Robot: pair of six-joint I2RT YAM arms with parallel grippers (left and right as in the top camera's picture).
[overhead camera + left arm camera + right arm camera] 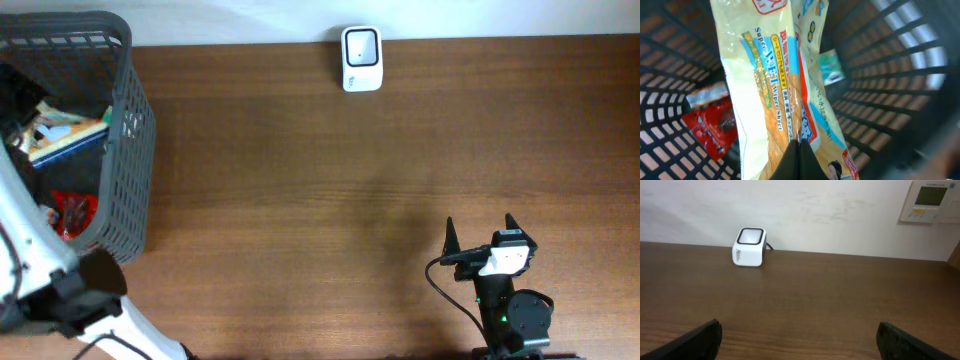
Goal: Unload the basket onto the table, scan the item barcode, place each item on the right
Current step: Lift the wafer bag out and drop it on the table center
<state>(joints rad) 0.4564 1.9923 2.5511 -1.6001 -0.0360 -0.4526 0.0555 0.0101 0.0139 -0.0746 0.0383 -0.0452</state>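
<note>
Overhead first. Dark grey plastic mesh basket (130, 150) stands at the far-left corner of the brown wooden table (300, 220). The white left arm (30, 240) reaches down into it, and its gripper cannot be made out from this view. Inside the basket a red crinkled packet (70, 210) lies near the front wall, with flat packets above it partly hidden by the arm. The small white box-shaped barcode scanner (360, 58) sits at the table's far edge, centre, well apart from the basket. Bare wood lies between the two. The right gripper (480, 225) rests at the near-right edge, pointing towards the scanner.

Left wrist view. The left gripper (800, 150) is closed tight on the lower edge of a cream-yellow plastic packet of wet wiper sheets (770, 75). The packet hangs upright and fills the middle of the frame, inside the basket. The red packet lies behind it to the left, a small green-and-white sachet (831, 67) to the right. The mesh walls surround it on all sides.

Right wrist view. Both fingers (702, 340) stand spread wide with nothing between them. The scanner faces them across open table, against a white wall bearing a beige control panel (929, 200).
</note>
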